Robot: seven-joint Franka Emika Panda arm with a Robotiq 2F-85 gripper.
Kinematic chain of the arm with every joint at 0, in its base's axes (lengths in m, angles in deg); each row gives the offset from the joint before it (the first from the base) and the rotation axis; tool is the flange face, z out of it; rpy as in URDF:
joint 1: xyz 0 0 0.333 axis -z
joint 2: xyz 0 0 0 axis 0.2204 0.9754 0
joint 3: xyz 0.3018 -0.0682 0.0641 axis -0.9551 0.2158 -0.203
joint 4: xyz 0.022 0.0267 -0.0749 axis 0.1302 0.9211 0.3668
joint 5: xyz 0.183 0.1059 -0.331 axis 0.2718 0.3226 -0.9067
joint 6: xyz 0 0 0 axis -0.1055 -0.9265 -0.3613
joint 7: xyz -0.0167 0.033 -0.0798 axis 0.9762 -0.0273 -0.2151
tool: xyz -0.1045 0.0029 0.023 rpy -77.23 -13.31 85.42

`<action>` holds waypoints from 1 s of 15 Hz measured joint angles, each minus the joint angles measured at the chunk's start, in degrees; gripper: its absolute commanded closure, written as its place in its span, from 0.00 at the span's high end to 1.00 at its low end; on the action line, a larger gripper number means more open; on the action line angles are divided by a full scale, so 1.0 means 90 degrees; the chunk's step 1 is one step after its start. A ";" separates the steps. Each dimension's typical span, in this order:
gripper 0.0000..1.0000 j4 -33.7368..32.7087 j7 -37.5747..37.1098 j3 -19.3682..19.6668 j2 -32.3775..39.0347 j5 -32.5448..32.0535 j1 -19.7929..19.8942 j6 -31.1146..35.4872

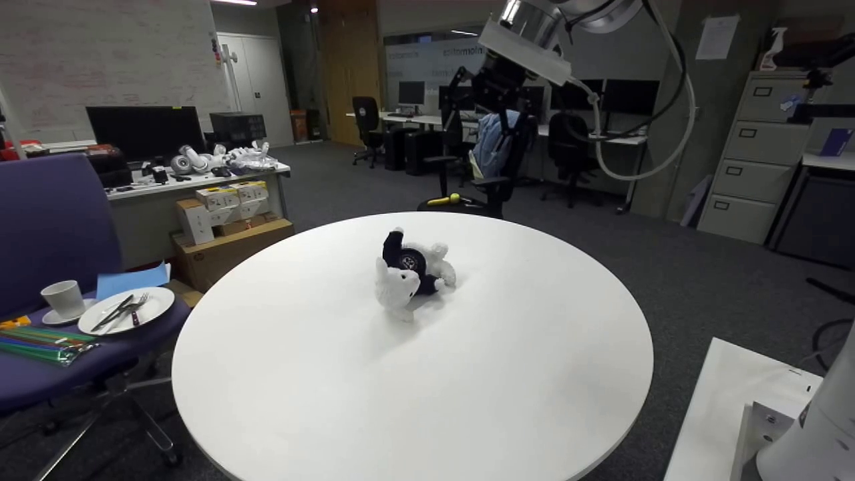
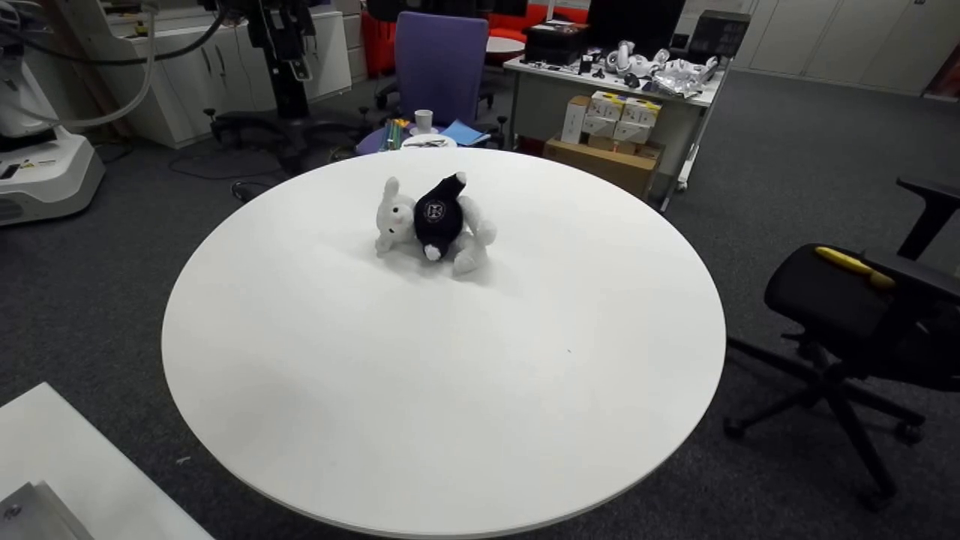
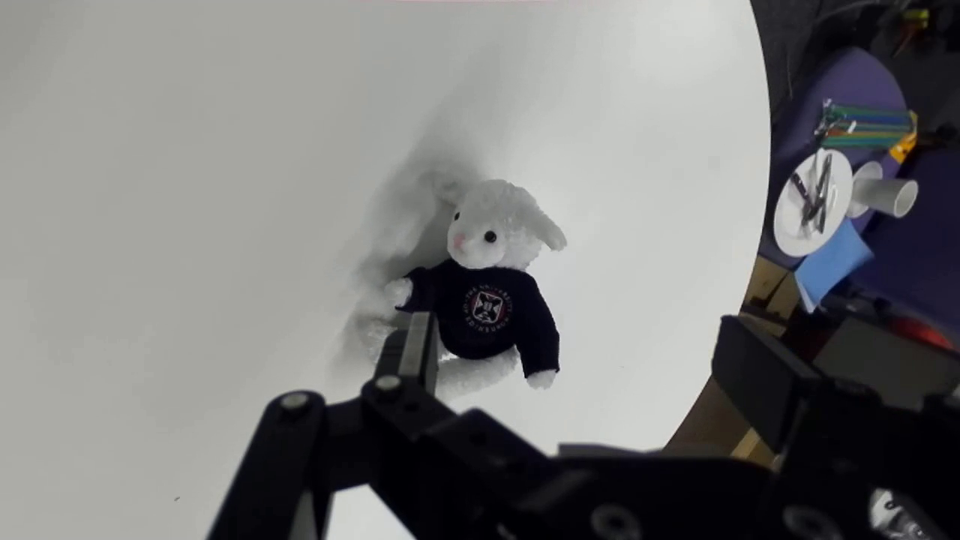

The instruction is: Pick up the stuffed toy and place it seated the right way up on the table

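Note:
The stuffed toy (image 1: 409,262) is a white lamb-like plush in a dark navy jumper with a round crest. It lies on its side on the round white table (image 1: 401,401), one arm pointing up; an exterior view (image 2: 439,217) shows its face and crest sideways on. My gripper (image 1: 482,117) is high above the table, apart from the toy. In the wrist view the gripper (image 3: 574,330) is open, its fingers wide apart with nothing between them. The toy (image 3: 484,307) shows beyond the left finger, which hides part of its legs.
A purple chair (image 1: 60,234) beside the table holds a plate (image 1: 157,304), cutlery, a cup (image 1: 63,297) and a blue sheet. A black chair (image 2: 840,300) with a yellow object stands at another side. The robot's white base table (image 1: 741,381) stands close to the round table.

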 measured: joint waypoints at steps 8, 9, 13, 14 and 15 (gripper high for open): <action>1.00 -0.1699 -0.3192 -0.0058 0.1646 -0.0510 -0.0019 0.0344; 1.00 -0.1857 -0.3584 -0.0037 0.1874 -0.0699 -0.0019 0.0434; 1.00 -0.2445 -0.4615 0.0147 0.2732 -0.1173 -0.0039 0.0483; 1.00 -0.2558 -0.4731 0.0200 0.2917 -0.1191 -0.0039 0.0482; 1.00 -0.2662 -0.4812 0.0254 0.3092 -0.1192 -0.0040 0.0480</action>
